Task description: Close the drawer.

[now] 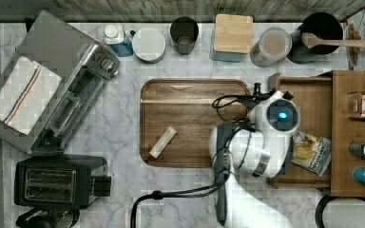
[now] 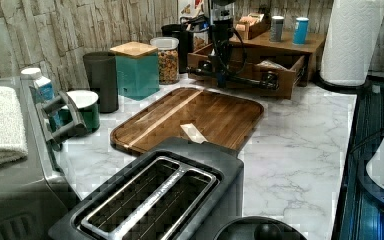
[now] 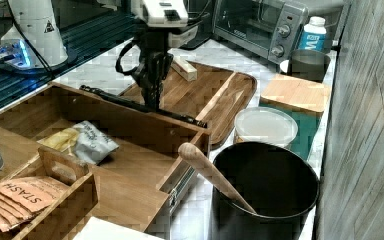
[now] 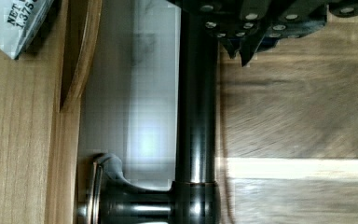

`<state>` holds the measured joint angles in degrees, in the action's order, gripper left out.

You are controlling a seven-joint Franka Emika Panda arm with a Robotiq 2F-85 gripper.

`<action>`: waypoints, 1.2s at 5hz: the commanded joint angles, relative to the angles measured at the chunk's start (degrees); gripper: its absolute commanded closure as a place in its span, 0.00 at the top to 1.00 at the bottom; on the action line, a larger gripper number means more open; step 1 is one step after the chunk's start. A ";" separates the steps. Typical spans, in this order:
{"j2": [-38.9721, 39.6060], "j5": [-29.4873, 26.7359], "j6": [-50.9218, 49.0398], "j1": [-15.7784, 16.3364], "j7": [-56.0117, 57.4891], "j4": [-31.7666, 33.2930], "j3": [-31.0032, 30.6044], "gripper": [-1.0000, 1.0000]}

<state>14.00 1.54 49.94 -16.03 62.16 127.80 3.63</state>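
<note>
The one shallow brown wooden drawer (image 3: 105, 130) stands pulled out beside the one rounded wooden serving tray (image 1: 190, 123). One black claw (image 3: 152, 95) sits at its long black bar handle (image 3: 140, 106); whether it pinches, I cannot tell. One snack bag (image 3: 82, 141) lies inside the drawer.

Brown wood drawer (image 3: 130, 125) w/ black handle (image 3: 140, 106).

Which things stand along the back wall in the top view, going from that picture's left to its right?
White-capped blue bottle → round white-lidded green tin → dark grey cup → teal box with square bamboo lid → clear round lidded jar → black pot holding a wooden spoon.
</note>
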 commanded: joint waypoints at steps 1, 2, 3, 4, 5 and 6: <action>8.66 2.13 -8.61 -8.59 16.33 -20.32 10.65 0.00; 15.37 -1.77 -4.89 -16.60 29.50 -28.21 7.55 0.00; 19.59 -0.52 -10.19 -17.42 31.23 -37.39 9.75 0.00; 14.27 1.38 -4.70 -16.71 26.96 -30.84 11.20 0.00; 14.33 0.97 -4.70 -16.18 27.13 -30.84 11.80 0.00; 14.38 0.73 -4.68 -15.88 27.31 -30.84 12.15 0.00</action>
<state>28.93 0.37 34.63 -26.16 91.15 103.51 9.07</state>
